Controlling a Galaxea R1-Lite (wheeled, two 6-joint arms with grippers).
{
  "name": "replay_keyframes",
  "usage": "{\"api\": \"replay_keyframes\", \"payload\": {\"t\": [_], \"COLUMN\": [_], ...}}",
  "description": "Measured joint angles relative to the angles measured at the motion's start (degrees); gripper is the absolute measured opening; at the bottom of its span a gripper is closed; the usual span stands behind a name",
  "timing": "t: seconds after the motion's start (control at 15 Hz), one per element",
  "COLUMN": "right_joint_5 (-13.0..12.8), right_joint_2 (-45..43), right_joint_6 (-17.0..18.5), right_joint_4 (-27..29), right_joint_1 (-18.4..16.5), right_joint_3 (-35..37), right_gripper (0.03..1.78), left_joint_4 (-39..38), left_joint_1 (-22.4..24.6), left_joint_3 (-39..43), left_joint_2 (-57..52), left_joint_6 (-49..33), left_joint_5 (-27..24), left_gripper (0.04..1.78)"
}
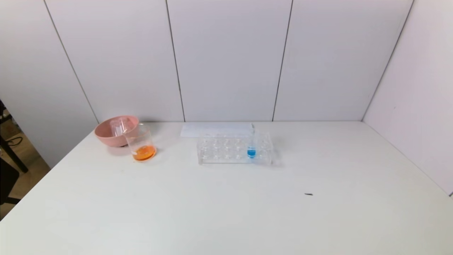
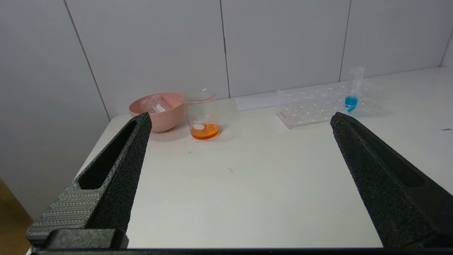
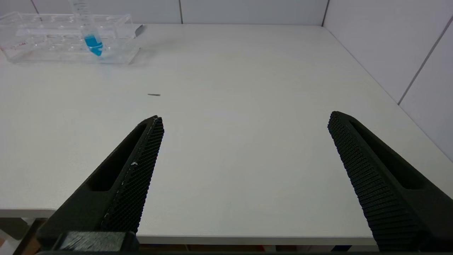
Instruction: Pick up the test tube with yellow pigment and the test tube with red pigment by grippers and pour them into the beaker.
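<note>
While the beaker [image 1: 141, 142] stands upright holding orange liquid beside the bowl [image 1: 112, 132], we hold both grippers [image 2: 240, 122] [image 3: 244, 120] spread, empty.

Neither arm shows from the head camera, and each wrist view cuts off its own gripper's fingers at the bottom edge. Clear tubes [image 1: 118, 126] lie in the pink bowl [image 1: 106, 136], too faint to count. The small dark speck [image 1: 308, 194] on the table [image 1: 226, 212] is too tiny to identify.

White table [image 1: 226, 212] carries beaker [image 1: 141, 142], pink bowl [image 1: 109, 134], tube rack [image 1: 233, 148].
</note>
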Motion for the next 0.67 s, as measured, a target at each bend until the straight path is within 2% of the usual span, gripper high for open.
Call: {"api": "replay_keyframes", "payload": {"t": [0.67], "right_joint_5": [0.00], "right_joint_2": [0.00], "right_joint_6": [0.00], "right_joint_4": [0.00], "right_joint_1": [0.00], "right_joint_3": [0.00], "right_gripper": [1.70], "left_joint_4": [-2.68], "left_joint_1": [0.09], "left_joint_3": [10.86], "left_joint_2": [-2.39], "left_joint_6": [2.43], "left_joint_5": [1.46], "left_gripper": [1.77]}}
